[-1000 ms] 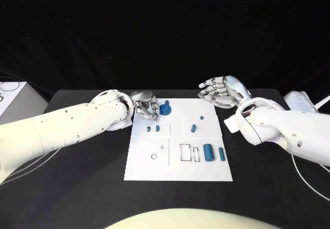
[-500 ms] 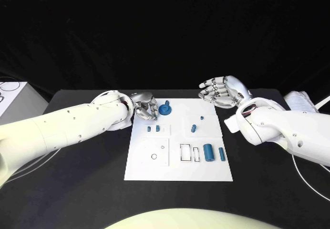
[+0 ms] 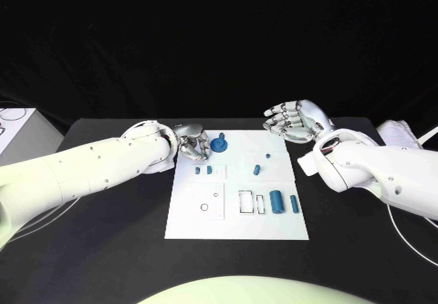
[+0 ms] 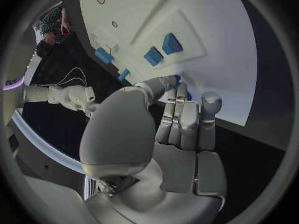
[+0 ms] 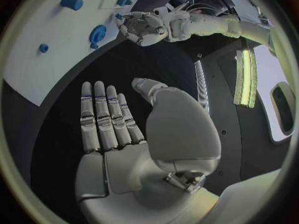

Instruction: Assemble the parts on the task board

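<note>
Left hand [image 3: 192, 144] is hovering at the far left corner of the task board [image 3: 237, 225] with fingers closed on a small blue piece, the round blue part [image 3: 220, 145] sitting just beside its fingertips, while the right hand [image 3: 294, 121] is hanging spread and empty off the board's far right corner.

Far board corners crowded
Left robot hand [image 3: 192, 147] beside the round blue part [image 3: 219, 145]; right robot hand [image 3: 294, 121] past the task board [image 3: 235, 221].
</note>
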`<state>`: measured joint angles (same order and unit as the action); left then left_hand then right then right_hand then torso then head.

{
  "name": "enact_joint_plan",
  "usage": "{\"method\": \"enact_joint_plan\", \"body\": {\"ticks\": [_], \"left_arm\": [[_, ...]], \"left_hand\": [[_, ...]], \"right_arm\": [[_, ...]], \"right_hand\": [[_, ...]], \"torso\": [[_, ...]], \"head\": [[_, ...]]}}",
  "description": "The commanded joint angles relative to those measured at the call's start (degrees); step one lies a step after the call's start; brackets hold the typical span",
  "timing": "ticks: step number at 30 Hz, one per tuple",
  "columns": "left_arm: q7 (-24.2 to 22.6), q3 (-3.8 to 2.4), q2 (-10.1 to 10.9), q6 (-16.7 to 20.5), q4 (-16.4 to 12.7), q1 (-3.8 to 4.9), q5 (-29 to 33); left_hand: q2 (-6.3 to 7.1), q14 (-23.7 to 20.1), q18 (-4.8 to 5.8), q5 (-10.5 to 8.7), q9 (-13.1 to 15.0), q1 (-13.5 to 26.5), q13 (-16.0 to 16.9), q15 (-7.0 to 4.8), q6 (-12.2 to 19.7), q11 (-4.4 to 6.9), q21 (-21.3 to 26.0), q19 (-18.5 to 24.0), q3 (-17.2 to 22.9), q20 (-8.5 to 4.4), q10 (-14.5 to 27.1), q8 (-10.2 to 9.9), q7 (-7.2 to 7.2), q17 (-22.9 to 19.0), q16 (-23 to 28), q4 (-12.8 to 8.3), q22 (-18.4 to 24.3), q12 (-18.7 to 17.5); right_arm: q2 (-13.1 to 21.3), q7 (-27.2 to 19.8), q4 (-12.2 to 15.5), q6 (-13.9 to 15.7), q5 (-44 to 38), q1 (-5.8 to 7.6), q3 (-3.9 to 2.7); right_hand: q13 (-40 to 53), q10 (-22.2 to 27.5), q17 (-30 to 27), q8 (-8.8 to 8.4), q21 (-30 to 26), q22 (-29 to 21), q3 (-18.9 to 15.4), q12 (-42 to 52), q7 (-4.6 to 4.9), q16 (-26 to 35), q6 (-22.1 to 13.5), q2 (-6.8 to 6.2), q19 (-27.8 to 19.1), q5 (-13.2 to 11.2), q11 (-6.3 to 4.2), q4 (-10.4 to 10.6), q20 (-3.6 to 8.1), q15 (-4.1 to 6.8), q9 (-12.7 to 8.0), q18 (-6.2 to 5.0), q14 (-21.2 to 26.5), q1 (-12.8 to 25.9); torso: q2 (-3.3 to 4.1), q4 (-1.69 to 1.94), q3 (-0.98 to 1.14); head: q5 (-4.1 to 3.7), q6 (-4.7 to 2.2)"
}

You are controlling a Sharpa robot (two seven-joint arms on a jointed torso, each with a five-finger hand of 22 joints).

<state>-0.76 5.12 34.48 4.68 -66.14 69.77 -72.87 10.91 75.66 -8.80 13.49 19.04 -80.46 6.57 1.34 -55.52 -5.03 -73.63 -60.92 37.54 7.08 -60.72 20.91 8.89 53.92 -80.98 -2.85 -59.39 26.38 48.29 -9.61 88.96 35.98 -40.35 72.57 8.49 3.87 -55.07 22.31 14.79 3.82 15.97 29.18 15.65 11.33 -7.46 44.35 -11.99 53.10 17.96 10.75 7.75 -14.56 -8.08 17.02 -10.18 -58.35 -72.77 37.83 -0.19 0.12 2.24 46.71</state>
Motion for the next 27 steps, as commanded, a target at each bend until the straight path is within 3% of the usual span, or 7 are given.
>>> {"method": "enact_joint_plan", "body": {"ticks": [1,27], "left_arm": [[-0.07,0.02,-0.21,-1.12,-0.13,-0.02,-0.16],[0.63,0.4,-0.89,-2.5,0.45,-0.4,-0.37]], "left_hand": [[-0.32,0.32,0.97,0.21,0.1,0.19,0.09,-0.23,-0.38,0.04,-0.23,-0.3,-0.01,-0.14,-0.43,-0.35,-0.12,-0.08,-0.14,-0.23,-0.02,-0.1],[-0.17,0.11,0.85,-0.01,0.27,0.85,0.39,-0.41,-0.98,0.32,0.15,0.31,-0.74,-0.22,-1.21,-0.55,-0.43,-0.79,0.11,-0.31,0.53,-0.6]], "right_arm": [[0.02,-0.7,0.09,-0.68,-0.16,-0.01,-0.02],[0.12,-0.67,0.15,-0.71,-0.16,-0.01,-0.02]], "right_hand": [[-0.09,-0.39,-0.05,-0.2,-0.1,-0.05,-0.16,-0.1,3.16,0.32,0.37,0.34,-0.02,0.37,-0.01,-0.02,-0.01,-0.05,-0.08,-0.37,-0.44,0.19],[-0.09,-0.39,-0.05,-0.2,-0.1,-0.05,-0.16,-0.1,3.16,0.32,0.37,0.34,-0.02,0.37,-0.01,-0.02,-0.01,-0.05,-0.08,-0.37,-0.44,0.19]], "torso": [[0.02,-0.03,0.0],[0.07,-0.03,-0.01]], "head": [[0.0,-0.02],[-0.16,0.37]]}}
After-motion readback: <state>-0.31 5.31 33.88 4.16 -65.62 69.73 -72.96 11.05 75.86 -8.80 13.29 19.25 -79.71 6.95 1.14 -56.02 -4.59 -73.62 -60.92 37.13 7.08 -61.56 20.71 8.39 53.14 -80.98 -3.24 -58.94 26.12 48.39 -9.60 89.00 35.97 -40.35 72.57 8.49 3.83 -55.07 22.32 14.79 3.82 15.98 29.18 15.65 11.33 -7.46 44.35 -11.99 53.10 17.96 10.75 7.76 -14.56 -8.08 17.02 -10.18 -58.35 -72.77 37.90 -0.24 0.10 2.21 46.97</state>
